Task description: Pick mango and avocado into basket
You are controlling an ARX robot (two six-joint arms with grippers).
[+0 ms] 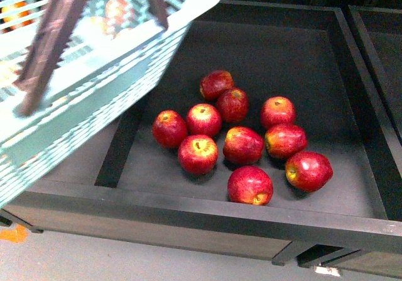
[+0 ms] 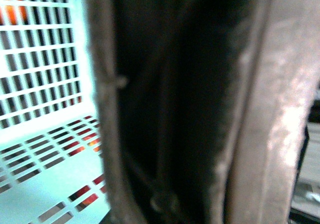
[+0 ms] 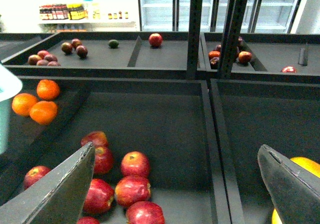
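Note:
The light teal basket (image 1: 94,73) hangs tilted at the upper left of the front view, blurred, its brown handles (image 1: 53,42) running up out of frame. My left gripper is shut on the basket; its wrist view is filled by a brown handle (image 2: 260,108) with teal lattice (image 2: 45,83) beside it, and the fingers do not show. My right gripper (image 3: 176,149) is open and empty above the bin divider. A yellow-orange fruit, apparently the mango (image 3: 306,165), peeks from behind one finger (image 3: 287,184). A small dark green fruit, perhaps the avocado (image 3: 113,43), lies in a far bin.
Several red apples (image 1: 242,144) lie in a dark walled bin (image 1: 207,215) in front. Oranges (image 3: 37,103) sit in the neighbouring bin. Dark uprights (image 3: 195,28) stand between the bins. Farther bins hold dark plums (image 3: 50,57) and more apples.

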